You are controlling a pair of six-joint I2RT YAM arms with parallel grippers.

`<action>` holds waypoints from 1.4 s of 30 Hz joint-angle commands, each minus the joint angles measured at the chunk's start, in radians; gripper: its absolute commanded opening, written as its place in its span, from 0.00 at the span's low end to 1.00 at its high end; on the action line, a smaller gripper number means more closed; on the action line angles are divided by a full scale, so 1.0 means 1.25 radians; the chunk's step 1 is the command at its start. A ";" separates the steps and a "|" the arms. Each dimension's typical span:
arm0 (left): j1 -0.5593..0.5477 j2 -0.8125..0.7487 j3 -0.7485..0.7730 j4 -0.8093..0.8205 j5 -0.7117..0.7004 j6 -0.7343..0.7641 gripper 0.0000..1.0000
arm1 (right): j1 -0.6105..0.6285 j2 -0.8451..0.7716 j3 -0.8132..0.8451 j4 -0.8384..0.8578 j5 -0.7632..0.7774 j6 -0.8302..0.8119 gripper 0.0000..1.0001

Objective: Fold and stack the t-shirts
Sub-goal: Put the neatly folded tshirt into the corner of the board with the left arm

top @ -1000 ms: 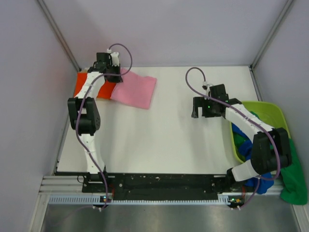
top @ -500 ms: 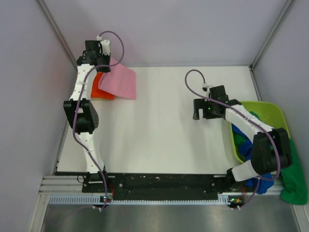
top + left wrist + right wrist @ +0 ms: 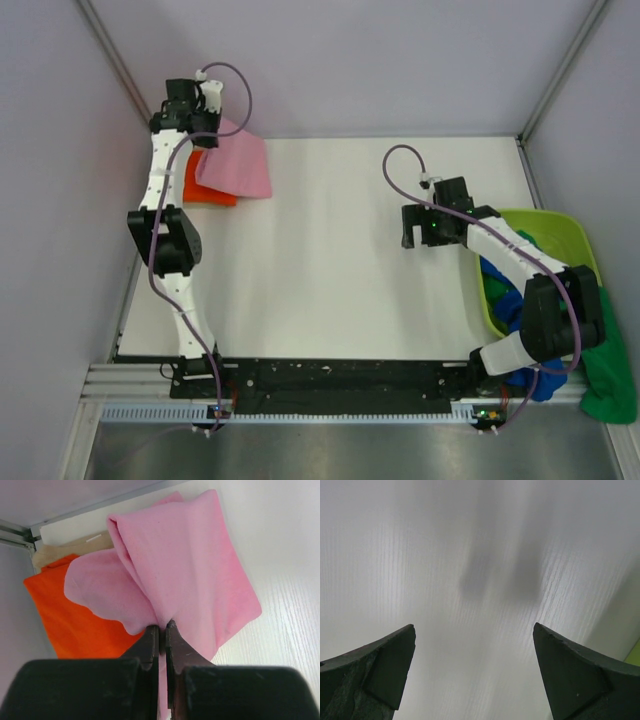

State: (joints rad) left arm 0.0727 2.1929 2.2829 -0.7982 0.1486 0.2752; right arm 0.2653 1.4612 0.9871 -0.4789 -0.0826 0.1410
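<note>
Left gripper (image 3: 161, 629) pinches the bunched pink t-shirt (image 3: 200, 570) over the flat orange-red t-shirt (image 3: 65, 615); right gripper (image 3: 472, 632) gapes.

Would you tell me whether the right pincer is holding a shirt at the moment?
No, the right pincer stands wide open above the bare white table, with no cloth in it.

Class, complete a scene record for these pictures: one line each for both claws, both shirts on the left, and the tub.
left claw: shut on the pink t-shirt
right claw: open, empty, above the table
pink t-shirt: pinched at one edge, overlapping the orange-red t-shirt
orange-red t-shirt: flat, far left corner
lime-green tub: right edge; blue cloth inside, dark green cloth spilling out
</note>
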 commanded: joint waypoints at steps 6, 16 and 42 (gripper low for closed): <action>0.011 -0.073 0.075 -0.036 0.062 0.079 0.00 | -0.005 -0.009 -0.010 0.016 0.022 -0.016 0.99; 0.060 -0.063 0.114 -0.029 0.027 0.095 0.00 | -0.005 -0.003 -0.010 0.019 0.023 -0.019 0.99; 0.123 -0.023 0.119 0.034 -0.094 0.231 0.00 | -0.005 0.032 -0.001 0.014 0.038 -0.031 0.99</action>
State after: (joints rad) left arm 0.2024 2.1651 2.3791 -0.8684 0.0998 0.5301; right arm 0.2653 1.4952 0.9749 -0.4797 -0.0463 0.1131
